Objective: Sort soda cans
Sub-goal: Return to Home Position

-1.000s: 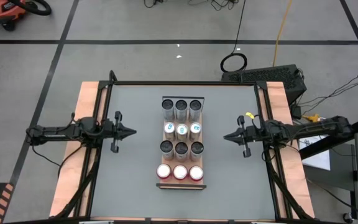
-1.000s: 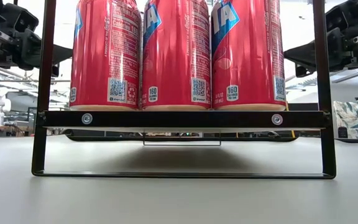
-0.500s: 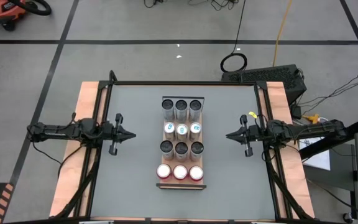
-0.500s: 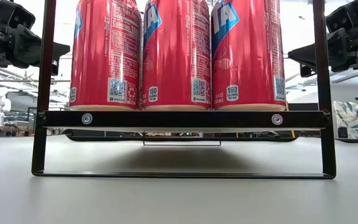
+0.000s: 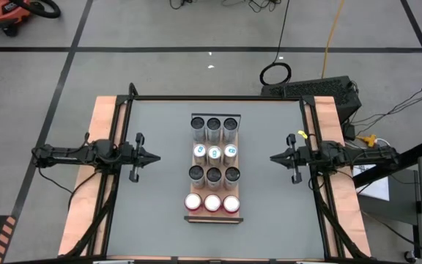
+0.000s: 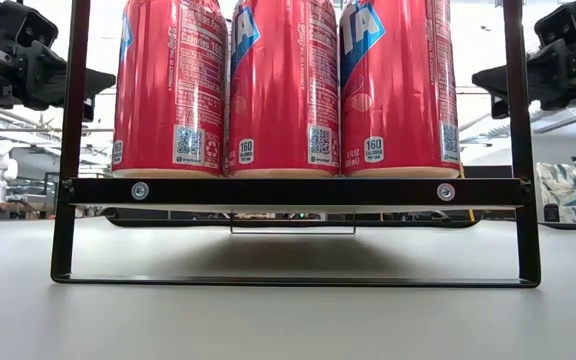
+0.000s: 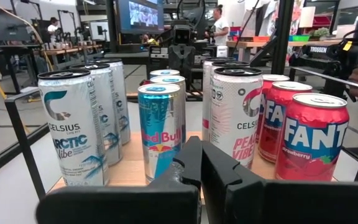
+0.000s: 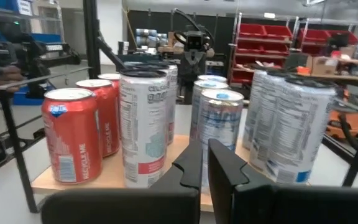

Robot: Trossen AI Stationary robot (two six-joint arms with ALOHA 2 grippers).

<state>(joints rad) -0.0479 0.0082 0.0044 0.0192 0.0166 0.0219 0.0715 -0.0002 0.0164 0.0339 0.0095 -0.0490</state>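
Note:
Twelve soda cans stand upright in rows of three on a wooden board (image 5: 212, 214) carried by a black frame (image 6: 288, 191) at the table's middle. Three red cans (image 5: 212, 203) fill the near row, silver-grey cans (image 5: 214, 175) the row behind. Then come three blue cans (image 5: 215, 152) and silver-grey cans (image 5: 213, 125) in the far row. My left gripper (image 5: 156, 155) hovers level to the left of the board, shut, pointing at the cans (image 7: 160, 127). My right gripper (image 5: 272, 158) hovers level to the right, shut, also pointing at them (image 8: 145, 124).
Bare grey table top (image 5: 167, 198) lies between each gripper and the board. Wooden side strips (image 5: 86, 183) and black rails (image 5: 313, 198) run along the table's left and right edges. Beyond the table are cables, a power unit (image 5: 313, 89) and people far off.
My right gripper has drawn back a little toward the table's right edge, away from the cans, staying level and shut. The cans stand as before.

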